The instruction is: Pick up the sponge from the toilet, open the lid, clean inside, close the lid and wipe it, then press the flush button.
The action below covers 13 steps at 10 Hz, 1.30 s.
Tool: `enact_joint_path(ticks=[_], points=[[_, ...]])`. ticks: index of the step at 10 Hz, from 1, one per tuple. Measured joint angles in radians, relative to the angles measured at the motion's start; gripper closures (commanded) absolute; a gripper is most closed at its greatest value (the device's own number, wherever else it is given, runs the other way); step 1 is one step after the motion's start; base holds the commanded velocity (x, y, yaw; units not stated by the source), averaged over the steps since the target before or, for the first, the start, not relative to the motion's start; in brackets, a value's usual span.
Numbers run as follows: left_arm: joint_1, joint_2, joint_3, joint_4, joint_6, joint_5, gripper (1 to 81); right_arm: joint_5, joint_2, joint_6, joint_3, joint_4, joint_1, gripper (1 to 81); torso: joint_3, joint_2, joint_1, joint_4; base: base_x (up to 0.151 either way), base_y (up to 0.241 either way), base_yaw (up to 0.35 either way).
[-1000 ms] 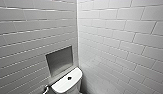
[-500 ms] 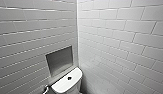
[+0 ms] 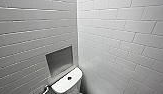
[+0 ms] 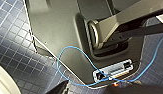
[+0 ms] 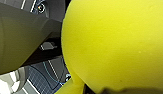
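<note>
Sponge pickup is judged done: the sponge [image 5: 114,42] is held clenched in the right gripper [image 5: 104,87], clear of the toilet [image 3: 68,85], whose flush button [image 3: 69,78] is seen low ahead; lid opening is judged next; a closer approach is called for.

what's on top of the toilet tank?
A dark flush button, centred on the white tank top. Above and behind: a tiled wall with a recessed niche; the tank covers the wall directly behind it.
</note>
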<state>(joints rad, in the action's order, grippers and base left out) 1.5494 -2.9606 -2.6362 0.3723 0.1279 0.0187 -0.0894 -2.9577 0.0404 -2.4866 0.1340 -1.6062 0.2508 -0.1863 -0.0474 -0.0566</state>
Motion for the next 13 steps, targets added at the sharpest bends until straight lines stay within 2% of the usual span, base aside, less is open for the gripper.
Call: enact_joint_path(ticks=[2, 6, 10, 13], points=[[-0.003, 0.063, 0.109, 0.0, -0.001, -0.022, 1.0, -0.017, 0.079, 0.0, 0.137, 0.0, 0.002, 81.1, 0.0, 0.0, 0.0, 0.0, 0.0, 0.0, 0.0], [-0.045, 0.246, 0.451, 0.0, -0.003, -0.048, 1.0, -0.047, 0.246, -0.004, 0.341, 0.004, 0.01, 81.1, 0.0, 0.0, 0.0, 0.0, 0.0, 0.0, 0.0], [-0.122, 0.469, 0.796, -0.008, 0.0, -0.046, 1.0, -0.061, 0.266, -0.012, 0.388, 0.009, 0.01, 81.1, 0.0, 0.0, 0.0, 0.0, 0.0, 0.0, 0.0], [-0.251, 0.622, 1.008, -0.061, 0.007, 0.007, 1.0, -0.064, 0.306, -0.039, 0.394, 0.035, 0.012, 81.1, 0.001, 0.0, 0.0, 0.0, 0.0, 0.0, 0.0]])
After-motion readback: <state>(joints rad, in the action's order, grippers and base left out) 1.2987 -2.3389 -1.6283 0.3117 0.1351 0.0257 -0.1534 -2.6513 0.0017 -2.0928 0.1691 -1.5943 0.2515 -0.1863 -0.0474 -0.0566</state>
